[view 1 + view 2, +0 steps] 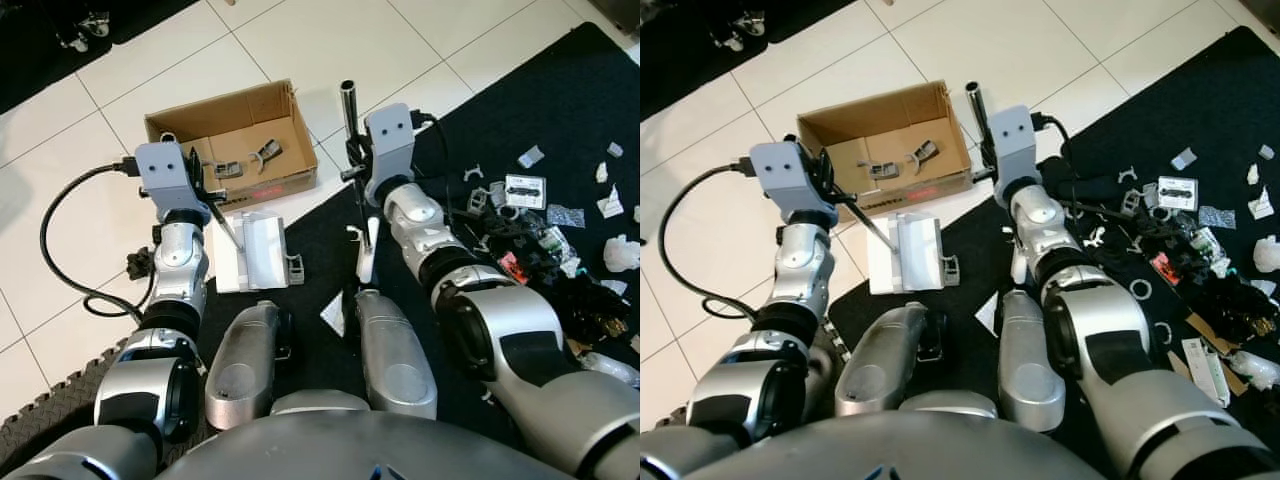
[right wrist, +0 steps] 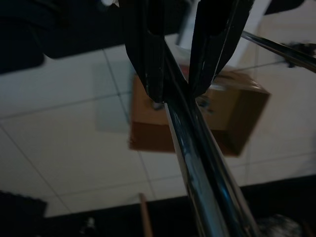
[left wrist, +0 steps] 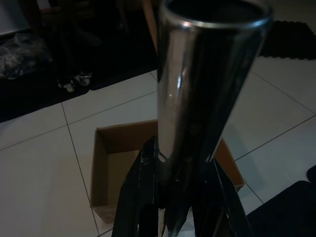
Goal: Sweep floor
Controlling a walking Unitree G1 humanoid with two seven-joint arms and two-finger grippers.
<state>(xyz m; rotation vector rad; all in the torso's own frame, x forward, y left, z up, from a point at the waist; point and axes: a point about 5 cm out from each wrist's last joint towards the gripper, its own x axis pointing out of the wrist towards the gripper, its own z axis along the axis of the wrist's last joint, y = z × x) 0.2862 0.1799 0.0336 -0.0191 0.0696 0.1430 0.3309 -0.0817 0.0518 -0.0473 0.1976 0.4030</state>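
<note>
My left gripper (image 3: 182, 163) is shut on the chrome handle (image 3: 207, 79) of a white dustpan (image 1: 255, 250). The dustpan rests where the tile meets the black mat, just in front of an open cardboard box (image 1: 215, 102). A thin metal broom pole (image 1: 352, 130) stands nearly upright to the right of the box, and my right gripper (image 2: 177, 94) is shut on it. The pole's white head (image 1: 367, 255) touches the black mat (image 1: 560, 100). Several scraps of plastic and paper litter (image 1: 540, 220) lie scattered over the mat to the right.
A few grey scraps (image 1: 250, 160) lie inside the box. A black cable (image 1: 60, 250) loops over the white tiles at the left. A white paper scrap (image 1: 333, 315) lies between my knees (image 1: 245, 350). A second dark mat (image 1: 40, 50) lies at the far left.
</note>
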